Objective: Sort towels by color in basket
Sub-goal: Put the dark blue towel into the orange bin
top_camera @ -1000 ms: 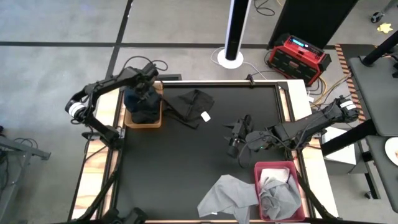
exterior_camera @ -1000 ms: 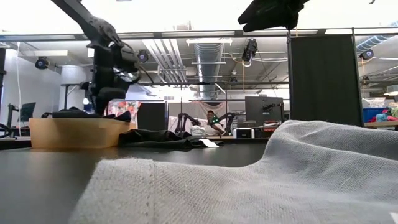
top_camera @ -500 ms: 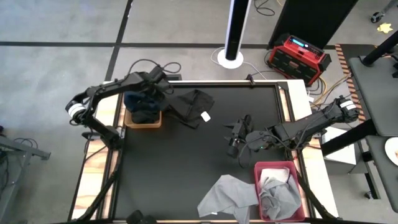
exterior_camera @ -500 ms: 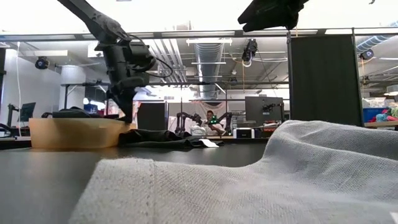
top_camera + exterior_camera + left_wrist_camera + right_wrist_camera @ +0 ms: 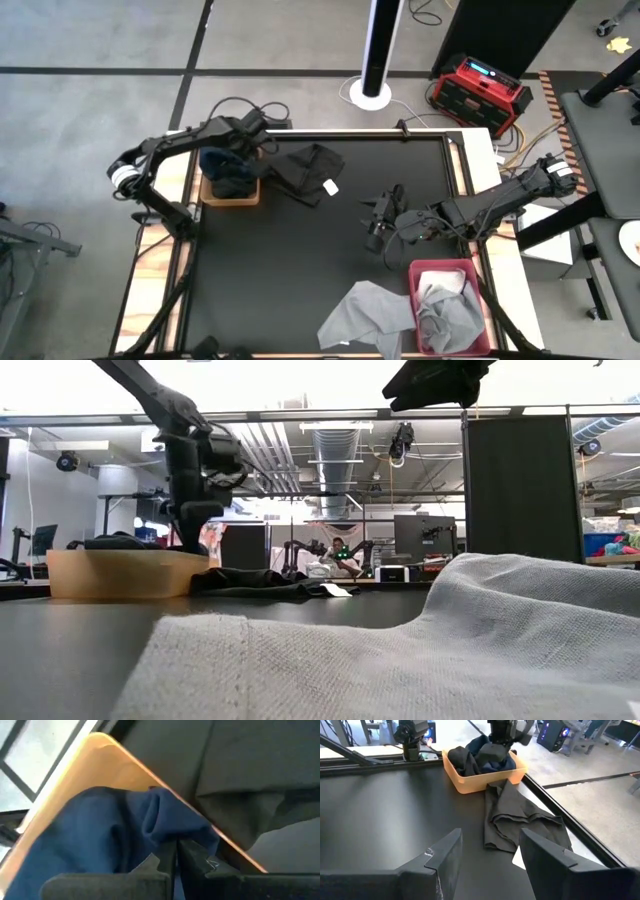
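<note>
An orange basket (image 5: 228,200) at the table's far left holds a navy blue towel (image 5: 100,835) and dark towels. My left gripper (image 5: 176,854) is shut and points down over the basket's right rim. A black towel (image 5: 305,168) with a white tag lies flat on the table right beside the basket. My right gripper (image 5: 372,222) hovers open at mid-table, facing the black towel (image 5: 515,815), with nothing between its fingers. A grey towel (image 5: 362,315) lies spread near the front edge. My left gripper's shut fingers (image 5: 167,862) point down at the navy towel's edge (image 5: 195,827), next to the basket's right rim. Whether they touch the cloth I cannot tell.
A red basket (image 5: 440,266) at the front right holds grey and white cloth. The grey towel on the table fills the foreground of the low view (image 5: 400,650). Bare black tabletop lies between the two baskets. A raised frame edges the table.
My left gripper has moved toward the table's right edge, from over the middle of the orange basket to its right rim, and has rolled a little. It has stayed shut. The towels have not shifted.
</note>
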